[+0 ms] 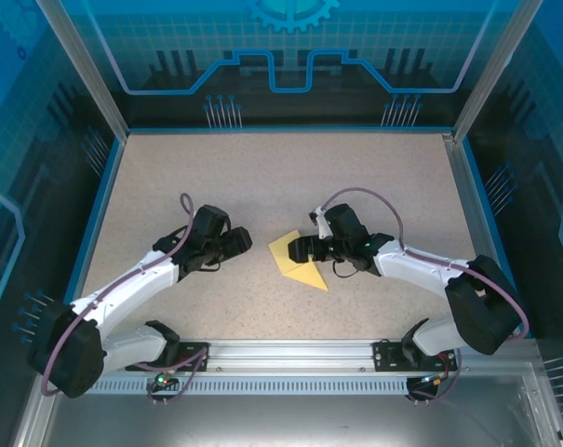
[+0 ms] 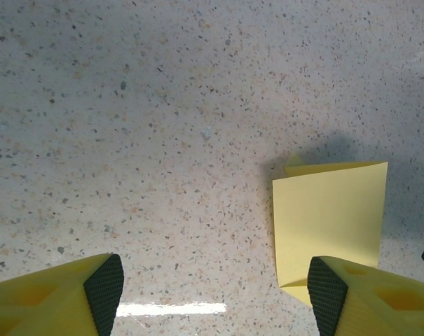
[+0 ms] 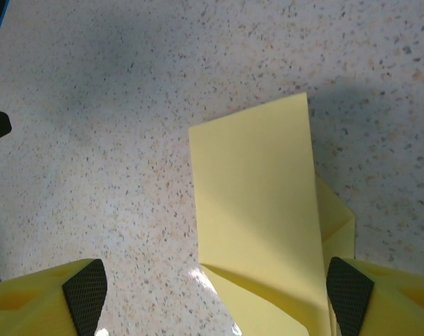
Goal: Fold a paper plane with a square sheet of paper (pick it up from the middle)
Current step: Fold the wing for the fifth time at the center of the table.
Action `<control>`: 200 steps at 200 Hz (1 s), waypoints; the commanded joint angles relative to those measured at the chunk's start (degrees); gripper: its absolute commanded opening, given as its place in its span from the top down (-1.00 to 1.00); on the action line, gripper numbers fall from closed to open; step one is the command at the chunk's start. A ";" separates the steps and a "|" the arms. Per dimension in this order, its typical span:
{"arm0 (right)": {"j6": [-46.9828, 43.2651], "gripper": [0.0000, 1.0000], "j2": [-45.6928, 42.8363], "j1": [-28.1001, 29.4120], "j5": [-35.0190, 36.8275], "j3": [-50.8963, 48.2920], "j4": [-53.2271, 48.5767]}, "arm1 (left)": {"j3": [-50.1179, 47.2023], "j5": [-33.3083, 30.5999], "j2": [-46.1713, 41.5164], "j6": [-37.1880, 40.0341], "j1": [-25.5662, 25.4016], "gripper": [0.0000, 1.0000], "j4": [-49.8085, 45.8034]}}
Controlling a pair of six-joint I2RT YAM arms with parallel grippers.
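While the partly folded sheet of paper (image 1: 307, 273) lies flat near the middle of the table (image 1: 262, 177), the right gripper (image 1: 298, 249) hangs over it, jaws spread and holding nothing. The left gripper (image 1: 247, 242), likewise released and empty, sits just beside the sheet's left edge.

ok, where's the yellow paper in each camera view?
Top view: paper lies mid-table, slightly right of centre and towards the near edge.
Left wrist: paper sits right of centre in the lower half, running behind the right finger.
Right wrist: paper runs from the centre to the bottom right.
Shared landmark: the speckled table surface around the paper's straight folded edge.
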 commanded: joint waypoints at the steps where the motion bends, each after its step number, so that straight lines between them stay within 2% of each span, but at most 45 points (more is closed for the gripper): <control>1: -2.44 -0.67 -2.67 -2.58 -5.39 -1.33 -2.56 | 1.94 2.72 0.61 -1.75 0.71 -0.48 -2.71; 33: -6.60 -0.66 -7.24 -5.93 -9.31 -2.94 -7.37 | -0.15 4.35 -1.60 -3.68 0.78 -0.49 -0.06; 53: -9.51 -0.65 -9.94 -8.85 -12.79 -2.73 -10.65 | -0.31 4.91 -2.27 -2.24 0.70 -0.49 0.88; 71: -13.36 -0.64 -9.98 -10.21 -14.81 -1.61 -13.07 | 0.25 5.40 -1.95 -0.21 0.71 -0.49 2.72; 86: -13.24 -0.57 -8.62 -11.33 -16.79 -0.70 -14.12 | 0.41 6.29 -0.44 0.28 0.72 -0.50 4.07; 105: -12.54 -0.34 -7.81 -11.63 -21.37 -0.15 -13.66 | 0.04 9.38 1.82 0.93 0.64 -0.49 6.96; 118: -12.44 -0.08 -7.48 -11.29 -24.81 0.22 -13.18 | -0.08 10.58 3.34 1.18 0.61 -0.49 8.03; 131: -11.66 0.21 -7.43 -10.24 -24.67 0.60 -13.41 | 0.08 11.27 4.35 1.54 0.62 -0.48 8.24; 159: -12.51 0.40 -5.41 -7.42 -21.95 0.90 -14.57 | -0.45 11.50 4.71 1.44 0.62 -0.48 8.77; 168: -12.45 0.31 -3.52 -7.48 -20.93 1.21 -15.42 | -0.27 11.78 5.08 1.60 0.62 -0.47 8.77; 178: -12.53 -0.07 -2.01 -7.44 -19.21 1.68 -15.86 | -0.22 12.28 5.60 1.55 0.61 -0.47 8.84; 200: -12.46 -0.36 -0.95 -7.14 -10.70 1.91 -16.23 | -0.22 13.08 6.42 1.21 0.51 -0.46 9.50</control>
